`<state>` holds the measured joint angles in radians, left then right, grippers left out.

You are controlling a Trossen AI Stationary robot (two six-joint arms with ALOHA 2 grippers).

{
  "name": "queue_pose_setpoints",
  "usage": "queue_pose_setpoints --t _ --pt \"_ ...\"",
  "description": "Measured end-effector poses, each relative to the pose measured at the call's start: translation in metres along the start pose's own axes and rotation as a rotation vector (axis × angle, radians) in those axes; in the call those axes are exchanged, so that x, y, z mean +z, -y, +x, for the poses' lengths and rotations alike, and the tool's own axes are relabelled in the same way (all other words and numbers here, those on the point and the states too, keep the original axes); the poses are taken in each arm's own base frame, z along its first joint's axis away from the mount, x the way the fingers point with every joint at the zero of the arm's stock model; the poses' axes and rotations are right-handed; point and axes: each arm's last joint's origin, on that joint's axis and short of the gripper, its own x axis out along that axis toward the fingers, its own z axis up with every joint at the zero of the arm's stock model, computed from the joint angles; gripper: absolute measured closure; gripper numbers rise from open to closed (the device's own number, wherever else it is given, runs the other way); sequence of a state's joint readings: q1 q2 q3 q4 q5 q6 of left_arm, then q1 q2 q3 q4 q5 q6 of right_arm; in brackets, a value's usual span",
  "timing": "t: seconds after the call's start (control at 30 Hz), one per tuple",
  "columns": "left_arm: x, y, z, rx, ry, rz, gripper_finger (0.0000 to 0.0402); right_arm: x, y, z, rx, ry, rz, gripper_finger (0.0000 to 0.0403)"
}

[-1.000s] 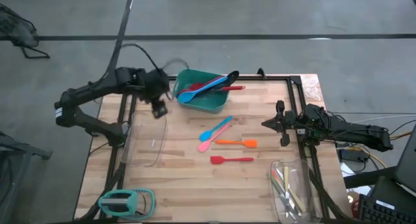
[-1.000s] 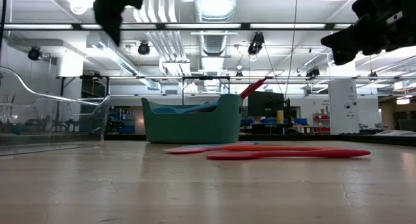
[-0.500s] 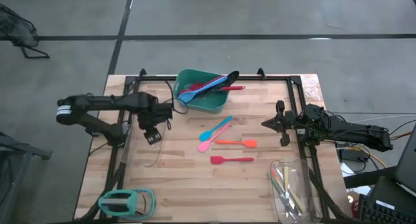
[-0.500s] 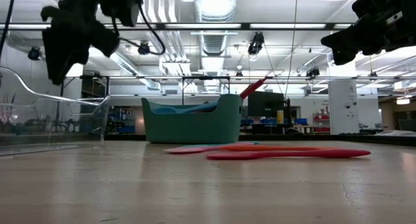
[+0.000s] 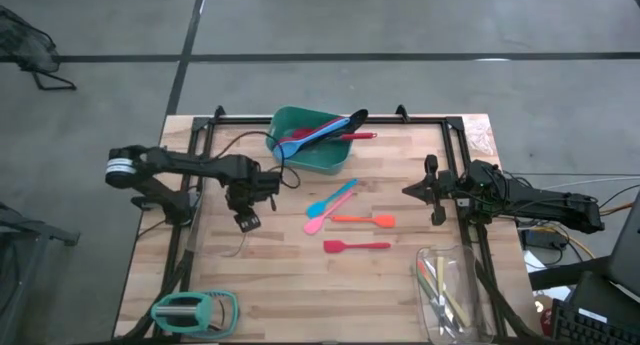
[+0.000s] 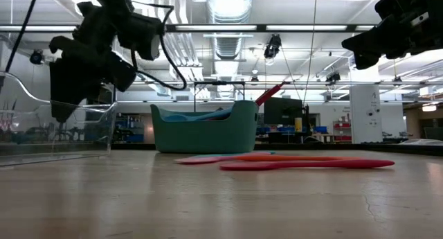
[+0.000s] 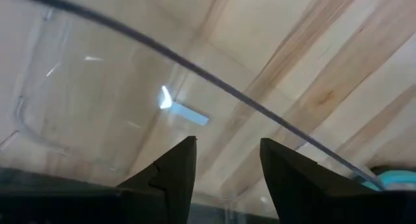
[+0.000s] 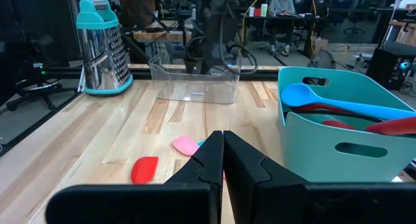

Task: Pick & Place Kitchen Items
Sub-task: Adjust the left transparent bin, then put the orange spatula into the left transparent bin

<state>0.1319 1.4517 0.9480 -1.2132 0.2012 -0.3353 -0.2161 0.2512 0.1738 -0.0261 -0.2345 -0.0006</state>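
Note:
A blue spoon (image 5: pixel 332 198), a pink spoon (image 5: pixel 316 222), an orange spatula (image 5: pixel 365 220) and a red spatula (image 5: pixel 357 246) lie flat on the wooden table's middle. A blue spoon (image 5: pixel 300 142), a black slotted spoon (image 5: pixel 345 120) and a red utensil (image 5: pixel 355 136) lean in the green tub (image 5: pixel 318 159). My left gripper (image 5: pixel 245 222) (image 7: pixel 227 169) points down, open, above the clear glass tray (image 5: pixel 222 240) at the left, nothing between its fingers. My right gripper (image 5: pixel 408 191) (image 8: pixel 223 146) is shut and level at the table's right side.
A second clear tray (image 5: pixel 445 290) with several slim utensils stands at the near right corner. A teal-handled grater (image 5: pixel 195 310) stands at the near left corner. A black frame (image 5: pixel 455 145) runs along the table's edges. The left tray holds a white label (image 7: pixel 182 112).
My left gripper has come down from beside the green tub toward the table's near edge. It has tipped over to point downward and now hangs low over the clear tray at the left. The utensils have not moved.

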Motion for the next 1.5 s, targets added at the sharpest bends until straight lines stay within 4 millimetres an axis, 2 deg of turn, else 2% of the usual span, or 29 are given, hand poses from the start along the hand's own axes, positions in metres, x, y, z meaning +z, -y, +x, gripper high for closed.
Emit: queue_pose_setpoints --t 0.13,0.33,0.7,0.9,1.0,1.1,1.2,1.33,1.5 --pt "0.012 0.004 0.002 -0.027 0.056 0.062 0.0225 0.0 0.0 0.0 0.0 0.0 0.0 0.0394" --pt "0.027 0.012 -0.008 -0.065 0.166 0.14 0.0225 0.0 0.0 0.0 0.0 0.0 0.0 0.0394" --pt "0.041 0.026 -0.051 -0.09 0.362 0.291 0.0225 0.0 0.0 0.0 0.0 -0.001 0.0 0.0394" --pt "0.036 0.028 -0.078 -0.011 0.397 0.38 0.0225 0.0 0.0 0.0 0.0 -0.001 0.0 0.0394" --pt "0.031 0.029 -0.092 0.014 0.462 0.422 0.0226 0.0 0.0 0.0 0.0 -0.001 0.0 0.0394" --pt "0.023 0.028 -0.104 0.011 0.557 0.469 0.0245 0.0 0.0 0.0 0.0 -0.001 0.0 0.0394" --pt "0.011 0.026 -0.117 0.004 0.682 0.494 0.0293 0.0 0.0 0.0 0.0 -0.001 0.0 0.0394" --pt "-0.013 0.022 -0.133 -0.012 0.863 0.532 0.0383 0.0 0.0 0.0 0.0 -0.001 0.0 0.0394" --pt "-0.044 0.012 -0.137 -0.037 1.056 0.555 0.0391 0.0 0.0 0.0 0.0 -0.001 0.0 0.0394"
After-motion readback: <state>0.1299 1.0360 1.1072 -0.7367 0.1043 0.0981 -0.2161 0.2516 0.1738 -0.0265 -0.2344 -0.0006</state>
